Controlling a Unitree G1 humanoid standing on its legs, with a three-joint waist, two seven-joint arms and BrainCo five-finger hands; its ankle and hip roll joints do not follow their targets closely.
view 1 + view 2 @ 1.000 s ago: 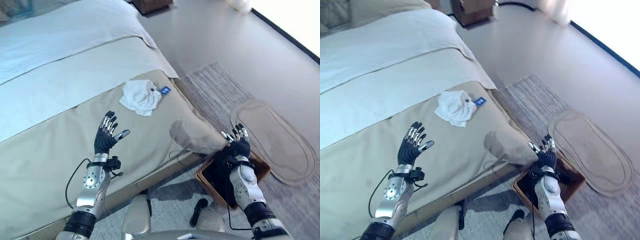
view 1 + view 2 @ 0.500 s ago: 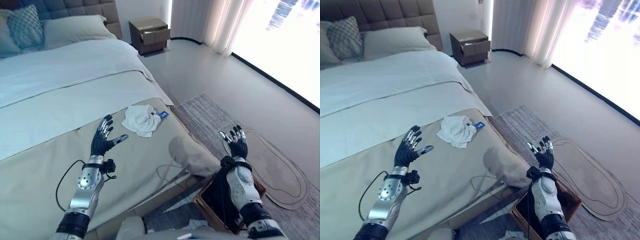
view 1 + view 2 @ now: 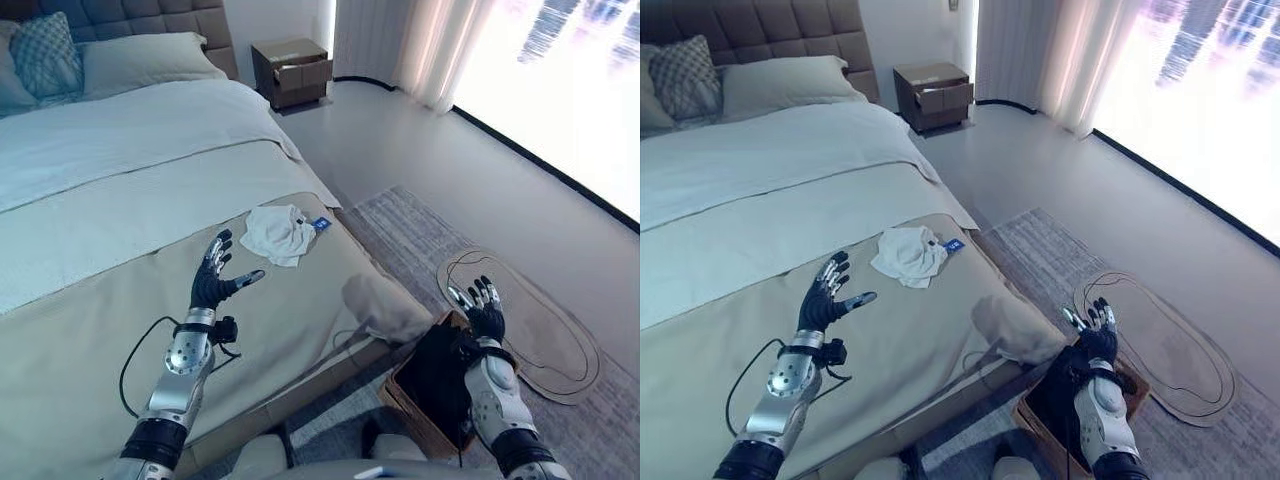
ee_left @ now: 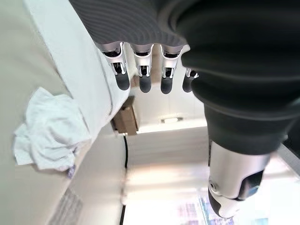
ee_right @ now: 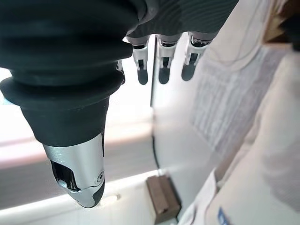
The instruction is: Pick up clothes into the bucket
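A crumpled white cloth (image 3: 277,233) with a small blue tag lies on the beige bed cover near the bed's foot corner; it also appears as the white cloth (image 4: 49,130) past my left fingers. My left hand (image 3: 213,282) hovers open above the bed, a short way in front of the cloth, holding nothing. A brown bucket (image 3: 417,408) with a dark lining stands on the rug by the bed corner. My right hand (image 3: 486,313) is raised open just above the bucket's far side, empty.
The bed (image 3: 120,200) takes up the left half, with pillows at the headboard. A wooden nightstand (image 3: 291,70) stands beyond it. An oval mat (image 3: 530,325) lies on the striped rug (image 3: 420,235) to the right of the bucket. Curtains and a bright window line the far right.
The camera has tilted up, so the room's far end now shows. Both hands stay open and raised; the right hand sits a little lower and further right in view.
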